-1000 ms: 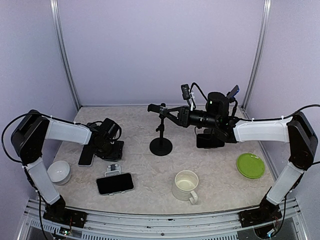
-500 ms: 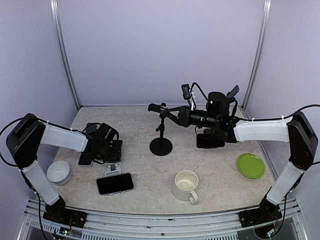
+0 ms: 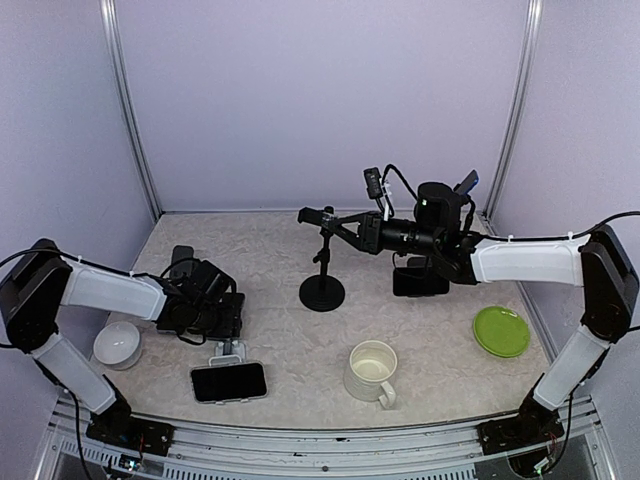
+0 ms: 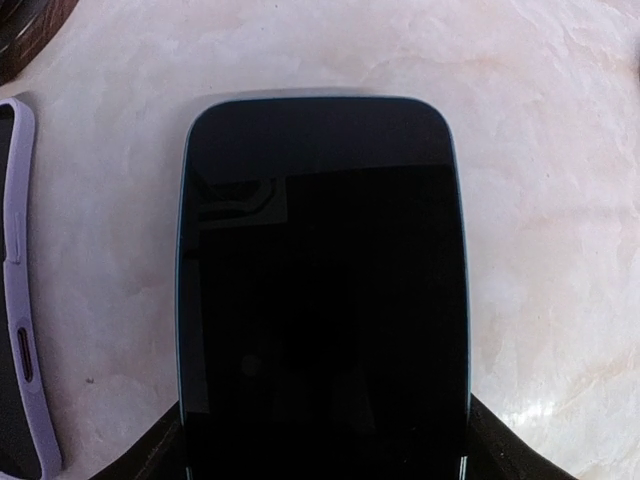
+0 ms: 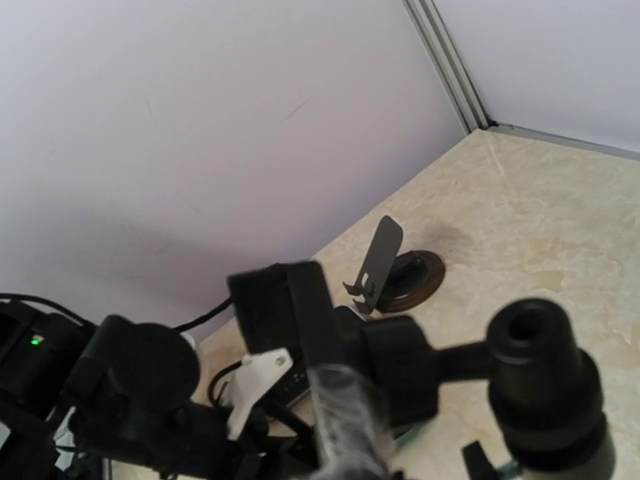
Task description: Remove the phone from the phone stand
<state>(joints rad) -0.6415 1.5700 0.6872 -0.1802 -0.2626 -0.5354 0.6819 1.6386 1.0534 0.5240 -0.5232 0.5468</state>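
As it lies flat, the phone (image 4: pixel 322 290) is black.

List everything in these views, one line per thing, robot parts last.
held phone: 1, dark screen, lying flat, gripped at its near end
cased phone: 1, lilac case, beside the held phone
front phone: 1, dark screen, near the front edge
clip: 1, grey, at the front phone's back edge
phone stand: 1, dark, round base, back left, empty
pole stand: 1, black, centre
box: 1, black, back right, partly hidden
mug: 1, cream, front centre
plate: 1, green, right side
bowl: 1, white, front left
table: 1, beige marbled
left gripper: shut on the held phone
right gripper: at the pole stand's top, grip unclear
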